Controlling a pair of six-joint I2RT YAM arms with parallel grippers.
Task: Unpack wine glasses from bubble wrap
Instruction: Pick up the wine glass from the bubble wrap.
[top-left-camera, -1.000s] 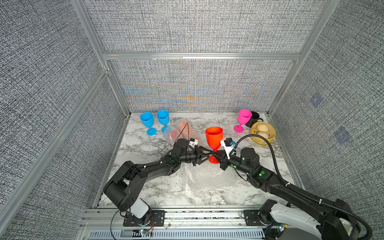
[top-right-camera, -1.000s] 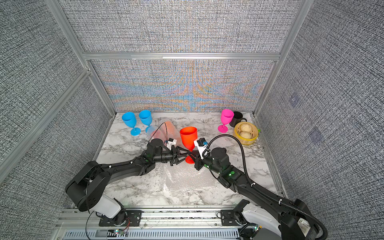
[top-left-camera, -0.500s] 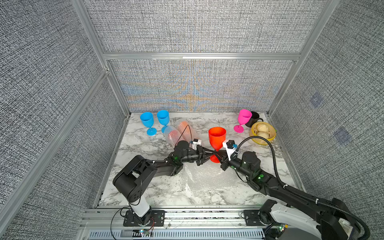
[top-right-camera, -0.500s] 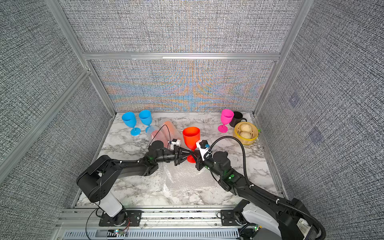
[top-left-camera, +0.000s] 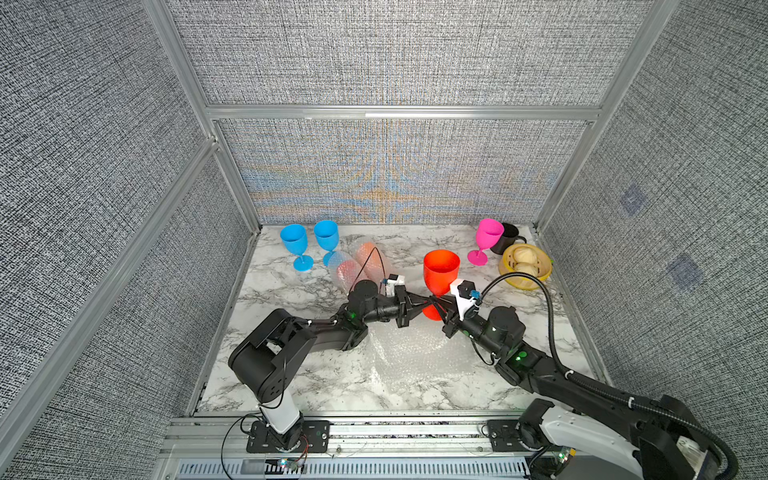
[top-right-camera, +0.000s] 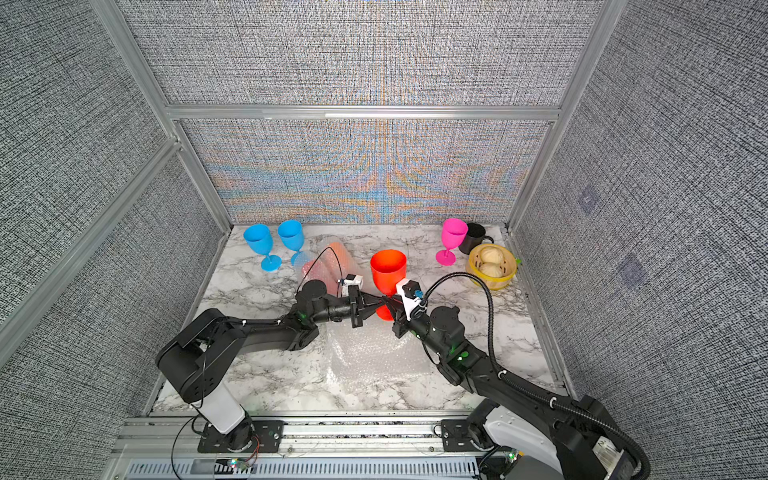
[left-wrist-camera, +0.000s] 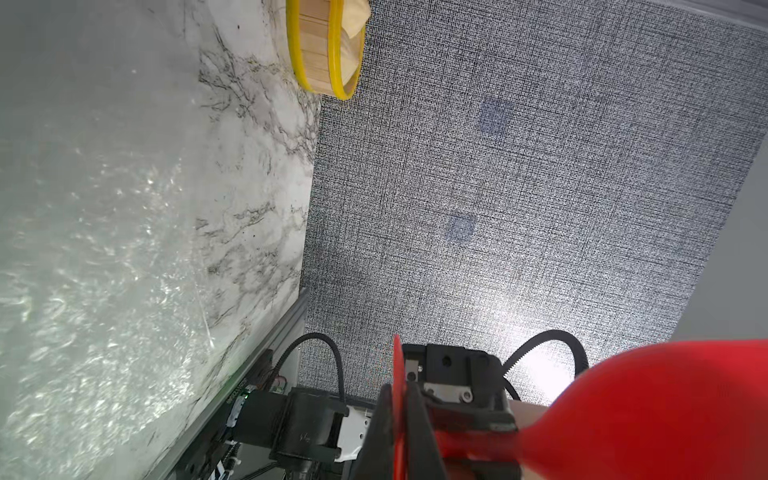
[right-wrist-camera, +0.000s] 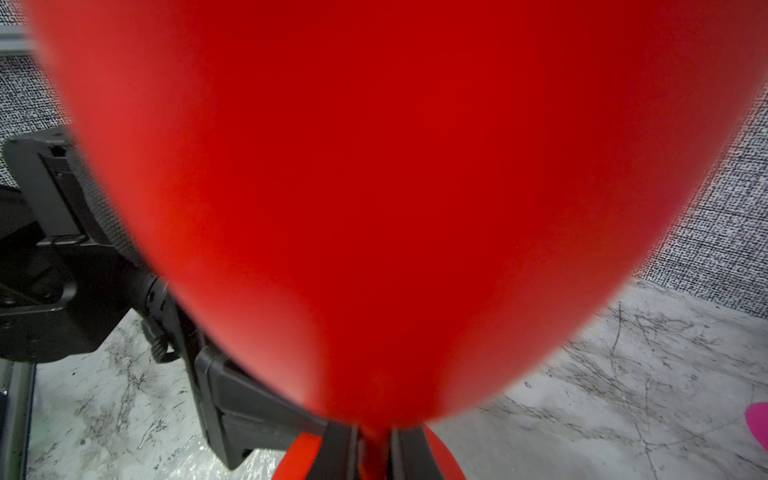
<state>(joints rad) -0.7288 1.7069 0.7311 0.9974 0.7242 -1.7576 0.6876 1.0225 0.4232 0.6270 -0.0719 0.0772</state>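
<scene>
My left gripper clamps the foot of the upright red plastic stemmed goblet; my right gripper clamps its stem.

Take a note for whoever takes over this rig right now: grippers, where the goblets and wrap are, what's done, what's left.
Grippers: left gripper shut on the foot of the red goblet; right gripper shut on its stem.
Red goblet: upright mid-table, unwrapped; an empty bubble wrap sheet lies flat in front of it.
Done: two blue goblets stand back left; pink goblet stands back right by the black mug.
Left: set the red goblet down standing, then unwrap the orange wrapped goblet and the reddish wrapped goblet lying behind the left arm.
</scene>
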